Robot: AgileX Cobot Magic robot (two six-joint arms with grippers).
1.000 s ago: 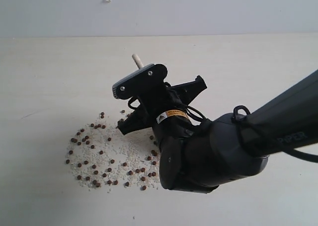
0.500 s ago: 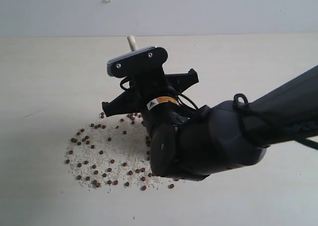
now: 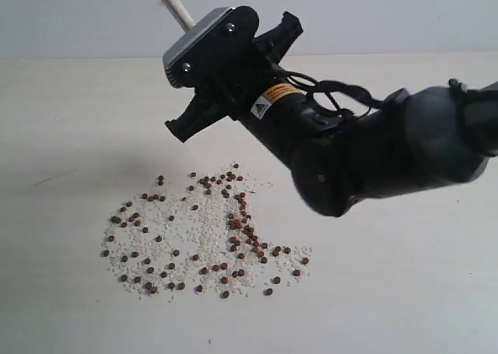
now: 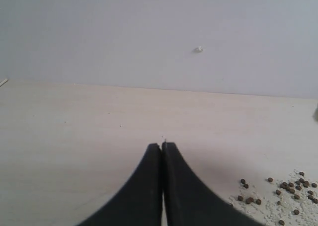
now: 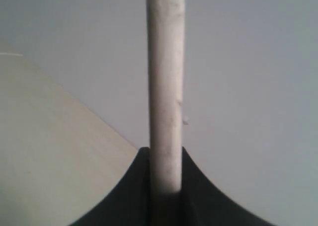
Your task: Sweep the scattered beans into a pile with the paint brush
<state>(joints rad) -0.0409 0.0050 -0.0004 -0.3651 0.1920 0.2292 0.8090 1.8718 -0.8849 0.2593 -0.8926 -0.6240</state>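
Observation:
My right gripper (image 5: 165, 154) is shut on the pale handle of the paint brush (image 5: 165, 77). In the exterior view that gripper (image 3: 231, 72) is raised above the table, and the handle end (image 3: 174, 5) pokes up past it. The bristles and ferrule are hidden behind the arm. The reddish-brown beans (image 3: 194, 237) lie spread over a wide patch with whitish grains, and a denser streak of beans (image 3: 247, 233) runs to the right. My left gripper (image 4: 162, 145) is shut with nothing in it, raised over the bare table to the left of the beans (image 4: 293, 191).
The pale wooden table (image 3: 62, 136) meets a grey wall (image 3: 373, 12) at the back. A small white speck (image 4: 199, 49) sits on the wall. The dark right arm (image 3: 389, 152) reaches in from the right above the table.
My right gripper has lifted up and back from the patch with the brush. Beans that the arm covered now show as a streak on the right side.

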